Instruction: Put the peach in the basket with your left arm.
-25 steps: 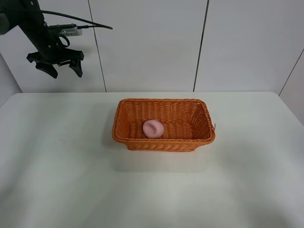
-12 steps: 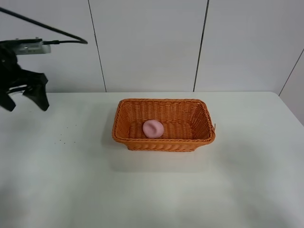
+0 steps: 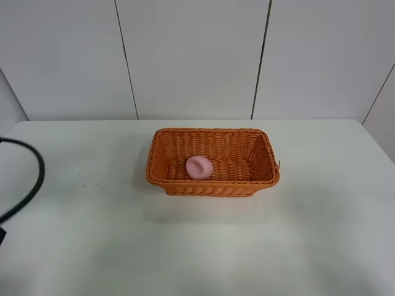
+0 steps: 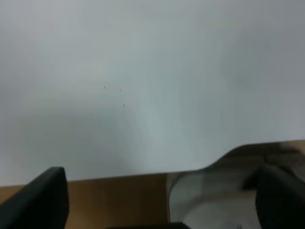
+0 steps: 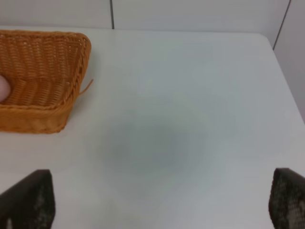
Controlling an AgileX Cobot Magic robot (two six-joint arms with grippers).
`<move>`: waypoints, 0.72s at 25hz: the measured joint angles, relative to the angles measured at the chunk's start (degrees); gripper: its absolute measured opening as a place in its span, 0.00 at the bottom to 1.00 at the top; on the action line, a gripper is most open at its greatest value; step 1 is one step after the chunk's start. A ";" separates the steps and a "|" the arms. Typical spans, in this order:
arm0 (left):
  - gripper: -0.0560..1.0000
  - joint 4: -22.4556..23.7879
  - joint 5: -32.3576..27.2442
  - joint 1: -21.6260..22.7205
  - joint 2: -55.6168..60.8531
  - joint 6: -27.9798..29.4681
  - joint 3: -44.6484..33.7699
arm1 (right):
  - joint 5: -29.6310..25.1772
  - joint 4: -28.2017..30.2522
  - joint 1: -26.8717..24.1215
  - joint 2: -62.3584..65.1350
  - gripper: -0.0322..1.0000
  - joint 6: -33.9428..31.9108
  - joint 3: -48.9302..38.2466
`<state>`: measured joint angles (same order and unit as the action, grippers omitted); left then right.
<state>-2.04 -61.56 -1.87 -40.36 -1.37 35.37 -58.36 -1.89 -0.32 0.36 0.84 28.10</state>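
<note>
The pale pink peach lies inside the orange wicker basket, left of its middle, in the exterior high view. The right wrist view shows the basket's end and a sliver of the peach. My left gripper is open and empty over the table's near left edge, far from the basket; only its two dark fingertips show. In the exterior high view only a black cable of the left arm shows. My right gripper is open and empty, apart from the basket.
The white table ends at a white panelled wall behind. In the left wrist view the table's edge gives way to brown floor and a grey rounded part.
The left arm has swung down and left out of the exterior view, from high near the wall to the table's left edge; only its cable remains. The peach and basket have not moved.
</note>
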 joint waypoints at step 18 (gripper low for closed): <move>0.83 0.00 1.15 0.00 38.34 0.00 -6.58 | 0.00 0.00 0.00 0.00 0.70 0.00 0.00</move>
<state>-2.04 -60.42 -1.87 -2.02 -1.37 28.78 -58.36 -1.89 -0.32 0.36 0.84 28.10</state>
